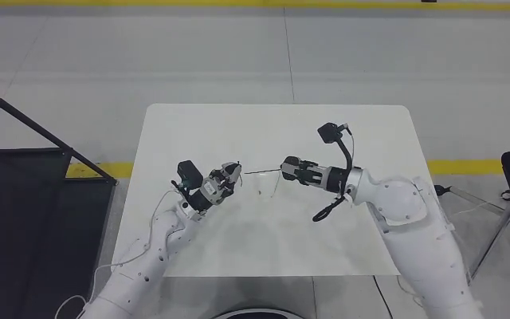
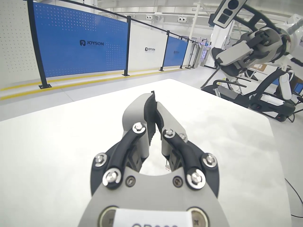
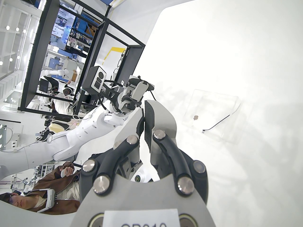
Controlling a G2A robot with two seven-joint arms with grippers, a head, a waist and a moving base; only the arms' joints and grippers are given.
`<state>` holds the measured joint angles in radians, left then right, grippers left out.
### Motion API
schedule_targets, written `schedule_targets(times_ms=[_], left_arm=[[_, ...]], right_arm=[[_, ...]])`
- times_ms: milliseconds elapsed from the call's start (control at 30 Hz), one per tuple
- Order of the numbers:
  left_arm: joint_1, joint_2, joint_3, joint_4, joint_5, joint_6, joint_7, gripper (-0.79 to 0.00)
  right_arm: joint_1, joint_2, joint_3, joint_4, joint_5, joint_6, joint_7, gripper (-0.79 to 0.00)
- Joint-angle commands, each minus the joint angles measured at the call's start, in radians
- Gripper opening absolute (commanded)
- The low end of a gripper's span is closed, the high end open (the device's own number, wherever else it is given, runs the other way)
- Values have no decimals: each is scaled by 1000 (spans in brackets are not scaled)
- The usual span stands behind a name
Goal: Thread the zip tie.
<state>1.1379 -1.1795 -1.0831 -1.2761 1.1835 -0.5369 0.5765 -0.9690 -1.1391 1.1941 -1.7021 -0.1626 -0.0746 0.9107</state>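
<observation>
Mid-frame on the white table (image 1: 335,239), a clear sheet (image 3: 213,105) carries a thin black strip (image 3: 221,121). Just beyond it, left of centre, the left tool (image 1: 234,171) is pinched tight, on what I can't tell. Right of centre, the right tool (image 1: 283,168) clamps the zip tie (image 1: 261,171), which pokes level toward the left one, tip just short.
</observation>
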Motion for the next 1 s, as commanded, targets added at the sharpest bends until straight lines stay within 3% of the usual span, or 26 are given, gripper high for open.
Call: schedule_targets(times_ms=[0,333,967], left_arm=[[9,0,-4,-19,13,21,-4,-785],[31,-3,-12,-38,82,76,45,-785],[31,-14,-15,-31,113,102,52,-785]], right_arm=[[6,-3,-15,2,4,23,-10,-785],[47,-14,-57,30,3,113,-66,-785],[64,-15,-67,39,2,137,-55,-785]])
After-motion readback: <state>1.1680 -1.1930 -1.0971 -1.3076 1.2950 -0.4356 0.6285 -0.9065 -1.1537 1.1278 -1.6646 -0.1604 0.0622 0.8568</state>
